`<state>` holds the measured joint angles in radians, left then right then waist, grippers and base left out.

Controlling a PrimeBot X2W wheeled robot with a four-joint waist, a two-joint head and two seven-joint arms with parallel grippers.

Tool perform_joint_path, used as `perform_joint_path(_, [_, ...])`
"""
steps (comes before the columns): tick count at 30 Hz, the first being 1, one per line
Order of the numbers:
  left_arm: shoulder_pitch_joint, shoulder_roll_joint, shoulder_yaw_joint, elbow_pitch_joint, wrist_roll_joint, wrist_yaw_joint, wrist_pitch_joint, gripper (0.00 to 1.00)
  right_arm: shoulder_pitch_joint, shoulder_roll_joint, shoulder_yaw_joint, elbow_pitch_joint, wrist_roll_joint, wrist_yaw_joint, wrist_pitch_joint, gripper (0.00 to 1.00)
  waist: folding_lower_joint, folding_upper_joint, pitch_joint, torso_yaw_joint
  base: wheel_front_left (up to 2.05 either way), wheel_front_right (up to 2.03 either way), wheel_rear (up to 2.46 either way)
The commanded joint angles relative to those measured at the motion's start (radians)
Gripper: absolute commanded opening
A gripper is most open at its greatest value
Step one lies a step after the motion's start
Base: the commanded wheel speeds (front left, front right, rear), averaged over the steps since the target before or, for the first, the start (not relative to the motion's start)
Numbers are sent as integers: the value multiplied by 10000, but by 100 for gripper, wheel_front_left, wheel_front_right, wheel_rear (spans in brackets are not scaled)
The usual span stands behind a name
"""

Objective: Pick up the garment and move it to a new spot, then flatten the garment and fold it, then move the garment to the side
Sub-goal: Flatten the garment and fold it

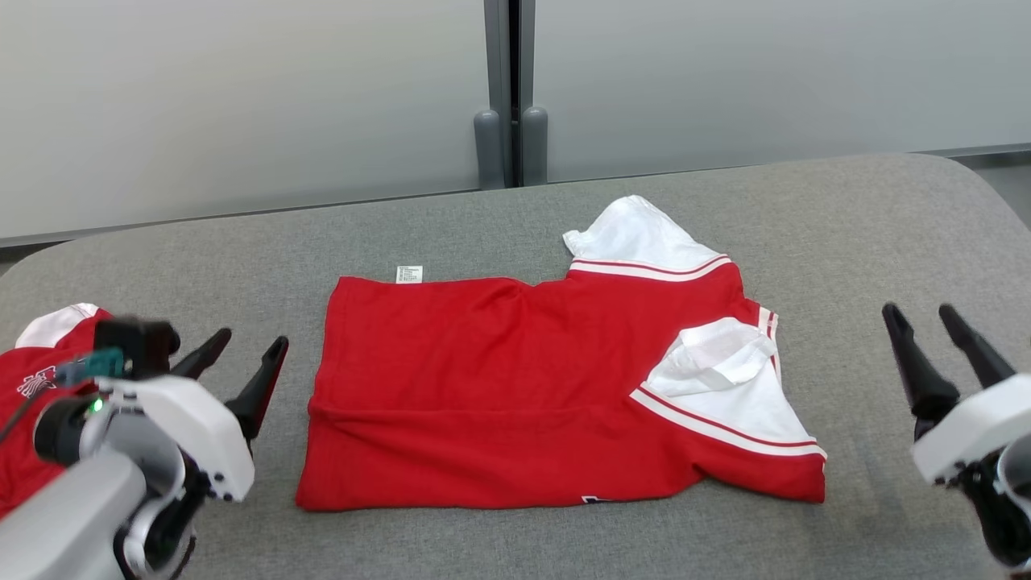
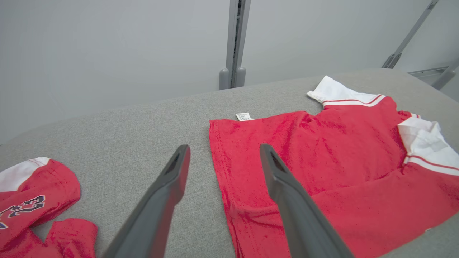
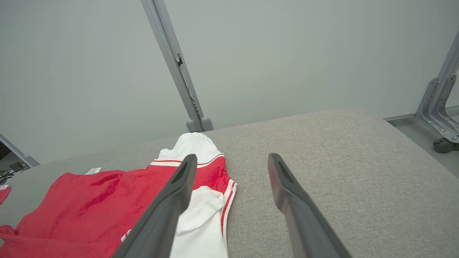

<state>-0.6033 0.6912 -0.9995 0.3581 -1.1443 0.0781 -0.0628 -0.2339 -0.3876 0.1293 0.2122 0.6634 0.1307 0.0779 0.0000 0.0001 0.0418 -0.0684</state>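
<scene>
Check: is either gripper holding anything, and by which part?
Nothing held: left gripper and right gripper are both open and empty, flanking the red garment.

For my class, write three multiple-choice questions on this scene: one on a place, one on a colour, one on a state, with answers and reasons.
1. Where on the grey padded table does the crumpled red numbered garment lie?
A. On the robot's left, apart from the flat red short-sleeved garment.
B. On top of it.
C. On the robot's right.
2. What colour are the flat garment's sleeves?
A. Blue.
B. White with red stripes.
C. Black.
3. How are the left gripper and right gripper?
A. Both shut on cloth.
B. One shut.
C. Both open, empty.
1 A: it lies beside the left gripper.
2 B: both sleeves show white.
3 C: each one's fingers are spread, holding nothing.
</scene>
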Motion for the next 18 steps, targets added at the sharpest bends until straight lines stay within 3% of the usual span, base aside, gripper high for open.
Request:
perform_joint_path(1, [307, 44, 131, -117, 14, 244, -335, 100, 242, 78, -73, -3, -131, 2, -141, 100, 0, -1, -51, -8, 0, 0, 0])
perform_joint_path(5, [1363, 136, 165, -724, 204, 1215, -1273, 100, 932, 412, -129, 129, -290, 2, -367, 100, 0, -1, -37, -34, 0, 0, 0])
perform_joint_path(9, [2117, 223, 75, -1222, 7, 1744, -1322, 100, 1152, 677, 106, 476, -201, 2, -199, 100, 0, -1, 130, -55, 0, 0, 0])
perform_joint_path(18, [2135, 270, -311, -1064, -290, 1618, -255, 100, 462, 1157, 720, 2553, 642, 4, 464, 100, 0, -1, 623, 131, 0, 0, 0])
